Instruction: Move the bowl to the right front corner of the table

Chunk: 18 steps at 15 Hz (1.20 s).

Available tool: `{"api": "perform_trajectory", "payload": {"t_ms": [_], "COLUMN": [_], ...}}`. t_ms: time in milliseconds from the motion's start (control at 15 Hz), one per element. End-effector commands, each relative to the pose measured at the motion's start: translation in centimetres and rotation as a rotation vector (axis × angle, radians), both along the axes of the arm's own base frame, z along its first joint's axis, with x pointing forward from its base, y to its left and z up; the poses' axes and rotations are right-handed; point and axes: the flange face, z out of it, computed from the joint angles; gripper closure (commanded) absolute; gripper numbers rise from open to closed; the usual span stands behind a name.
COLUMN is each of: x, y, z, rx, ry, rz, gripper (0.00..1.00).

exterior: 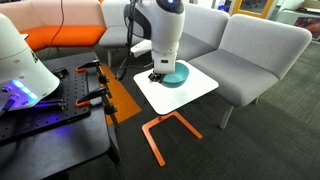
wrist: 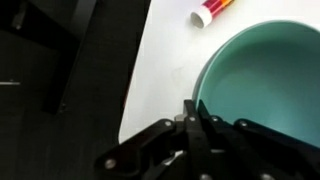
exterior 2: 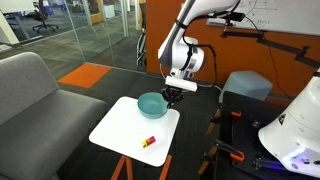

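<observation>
The teal bowl (exterior: pixel 177 73) (exterior 2: pixel 150 103) is held above the white table (exterior: pixel 192 93) (exterior 2: pixel 118 131), near the table edge closest to the arm. It fills the right of the wrist view (wrist: pixel 265 85). My gripper (exterior: pixel 156 73) (exterior 2: pixel 172 97) (wrist: pixel 192 108) points down at the bowl's side. Its fingers are closed together on the bowl's rim, one on each side of the wall. The bowl looks empty.
A small orange-and-white object (exterior 2: pixel 149 141) (wrist: pixel 212 10) lies on the tabletop away from the bowl. Grey sofa seats (exterior: pixel 255 50) (exterior 2: pixel 30 85) stand by the table. The black workbench (exterior: pixel 55 120) (exterior 2: pixel 250 125) holds clamps. The table's orange frame (exterior: pixel 165 130) rests on the carpet.
</observation>
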Motion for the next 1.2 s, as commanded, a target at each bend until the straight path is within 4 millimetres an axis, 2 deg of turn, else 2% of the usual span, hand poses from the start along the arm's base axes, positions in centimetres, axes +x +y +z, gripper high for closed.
{"api": "perform_trajectory", "payload": {"t_ms": [0,400,600,667,733,933,1133], "x": [-1.2,-1.9,-1.6,-1.4,-1.1,-1.1,-1.5], "y": [-0.1,-0.2,0.0,-0.1,-0.1,0.2,0.5], "z": [-0.5,-3.1,-3.6,-3.6,-3.5,-2.8,-0.4], "rx": [0.027,0.041,0.012,0.009,0.013,0.002,-0.019], "ry": [-0.017,0.010,-0.002,-0.014,-0.031,-0.041,-0.076], "rz": [-0.033,-0.033,0.009,0.012,0.023,0.044,0.075], "gripper": [0.99,0.99,0.99,0.72,0.70,0.48,0.26]}}
